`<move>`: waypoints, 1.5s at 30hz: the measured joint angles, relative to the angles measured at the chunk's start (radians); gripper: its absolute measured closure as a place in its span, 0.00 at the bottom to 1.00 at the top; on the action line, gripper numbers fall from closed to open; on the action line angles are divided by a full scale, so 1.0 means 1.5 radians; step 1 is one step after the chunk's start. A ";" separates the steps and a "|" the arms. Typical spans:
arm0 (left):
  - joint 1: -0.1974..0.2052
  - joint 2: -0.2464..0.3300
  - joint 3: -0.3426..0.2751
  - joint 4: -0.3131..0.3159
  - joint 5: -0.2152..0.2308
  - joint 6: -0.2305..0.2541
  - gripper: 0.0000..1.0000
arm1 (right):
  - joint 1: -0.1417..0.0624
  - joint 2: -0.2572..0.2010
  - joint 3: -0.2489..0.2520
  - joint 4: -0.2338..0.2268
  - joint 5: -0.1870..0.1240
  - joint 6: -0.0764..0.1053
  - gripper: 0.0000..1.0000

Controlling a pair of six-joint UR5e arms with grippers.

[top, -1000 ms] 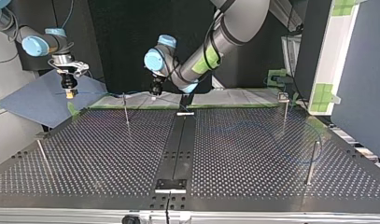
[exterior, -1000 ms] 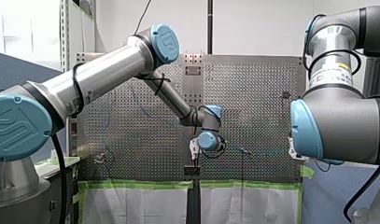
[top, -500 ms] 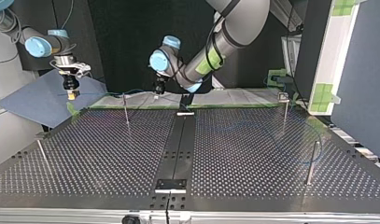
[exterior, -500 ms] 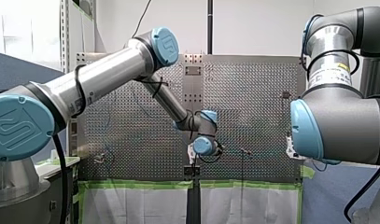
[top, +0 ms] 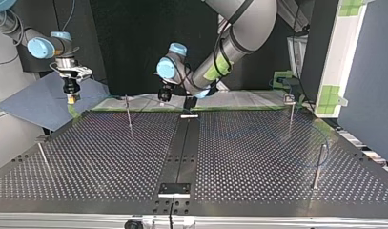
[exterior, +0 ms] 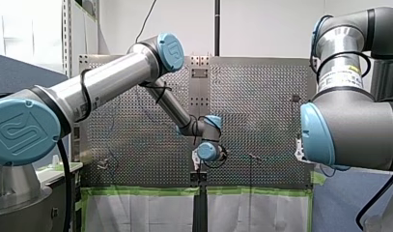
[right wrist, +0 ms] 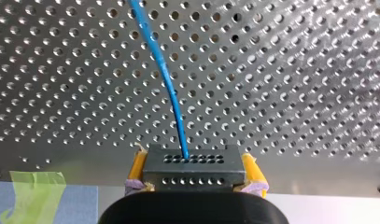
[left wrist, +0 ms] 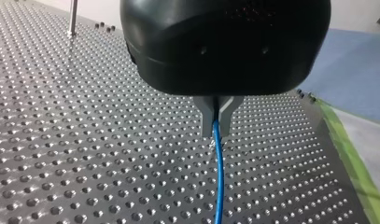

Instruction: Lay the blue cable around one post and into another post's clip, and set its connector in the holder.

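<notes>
**Left wrist view: cable pinched and running straight ahead**

My left arm's jaws were closed on the blue cable, their grey fingers pinching it just above the bench. The cable ran on straight ahead of them. My right arm's jaws, with yellow pads, gripped the dark connector, and the cable left its face out over the bench. In the top view my right arm's jaws hung beyond the bench's far left corner and my left arm's jaws near the middle of the far edge, so the held span lay along that edge. A thin post stood between them, and I judged the left arm the nearer.
</notes>
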 joint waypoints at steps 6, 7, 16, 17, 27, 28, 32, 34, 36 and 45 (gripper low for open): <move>0.009 -0.002 0.002 0.001 0.015 -0.001 1.00 | 0.004 0.001 0.000 -0.013 0.015 0.016 0.81; 0.011 -0.003 0.003 0.000 0.017 -0.001 1.00 | 0.005 0.001 0.000 -0.015 0.016 0.018 0.81; 0.021 -0.027 0.016 -0.006 0.042 -0.005 1.00 | 0.009 0.002 0.000 -0.025 0.022 0.029 0.81; 0.021 -0.031 0.018 -0.007 0.045 -0.005 1.00 | 0.011 0.003 0.000 -0.027 0.023 0.031 0.81; 0.019 -0.043 0.022 0.000 0.072 -0.014 1.00 | 0.019 0.015 0.000 -0.038 0.038 0.037 0.81; 0.019 -0.043 0.022 0.000 0.073 -0.015 1.00 | 0.020 0.015 0.000 -0.039 0.039 0.038 0.81; 0.022 -0.043 0.022 0.002 0.077 -0.020 1.00 | 0.019 0.016 0.000 -0.045 0.043 0.044 0.81; 0.023 -0.043 0.022 0.004 0.079 -0.023 1.00 | 0.019 0.017 -0.001 -0.050 0.045 0.050 0.81; 0.025 -0.044 0.023 0.008 0.082 -0.026 1.00 | 0.019 0.017 -0.001 -0.057 0.047 0.057 0.81; 0.038 -0.044 0.036 0.008 0.084 -0.033 1.00 | 0.018 0.018 -0.006 -0.064 0.056 0.073 0.81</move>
